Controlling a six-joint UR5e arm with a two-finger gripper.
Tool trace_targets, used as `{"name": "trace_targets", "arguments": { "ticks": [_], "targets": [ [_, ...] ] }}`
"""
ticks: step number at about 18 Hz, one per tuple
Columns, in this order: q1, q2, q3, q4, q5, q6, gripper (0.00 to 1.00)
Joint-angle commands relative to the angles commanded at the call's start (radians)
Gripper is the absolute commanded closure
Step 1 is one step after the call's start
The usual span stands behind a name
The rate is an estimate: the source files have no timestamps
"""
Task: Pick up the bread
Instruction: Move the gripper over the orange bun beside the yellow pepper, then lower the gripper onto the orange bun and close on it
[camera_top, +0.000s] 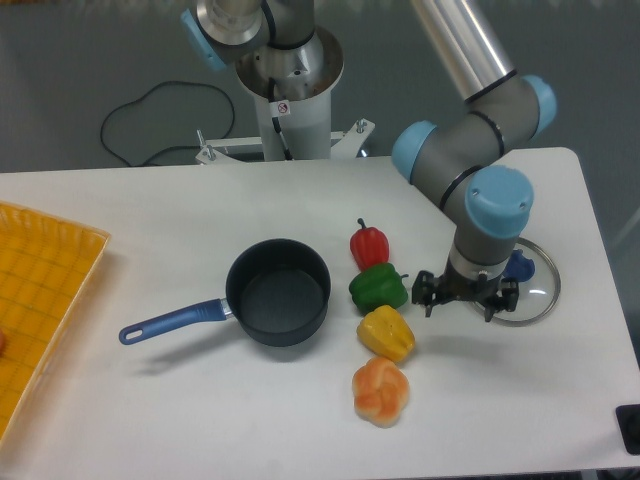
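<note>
The bread (381, 390) is a lumpy orange object with pale cream patches, lying on the white table near its front edge, at the near end of a row of peppers. My gripper (459, 303) hangs above the table to the right of the yellow pepper (387, 333), up and to the right of the bread and well apart from it. Its two dark fingers stand spread, with nothing between them.
A red pepper (369, 244) and a green pepper (379, 287) continue the row behind the yellow one. A dark pot (277, 291) with a blue handle sits left of them. A glass lid (527, 290) lies behind the gripper. A yellow tray (40, 290) is at the left edge.
</note>
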Motion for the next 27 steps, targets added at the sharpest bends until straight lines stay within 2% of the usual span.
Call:
{"name": "trace_targets", "arguments": {
  "ticks": [4,9,12,14,21,27],
  "targets": [
    [-0.031,-0.006,0.011,0.003,0.000,-0.071,0.00],
    [-0.071,-0.054,0.060,0.009,0.005,-0.164,0.00],
    [-0.086,-0.075,0.072,0.034,0.008,-0.181,0.00],
    [-0.088,-0.089,0.072,0.061,0.009,-0.189,0.04],
    [-0.103,-0.123,0.074,0.089,0.044,-0.181,0.10],
    [-0.109,-0.138,0.074,0.090,0.040,-0.181,0.13]
  ]
}}
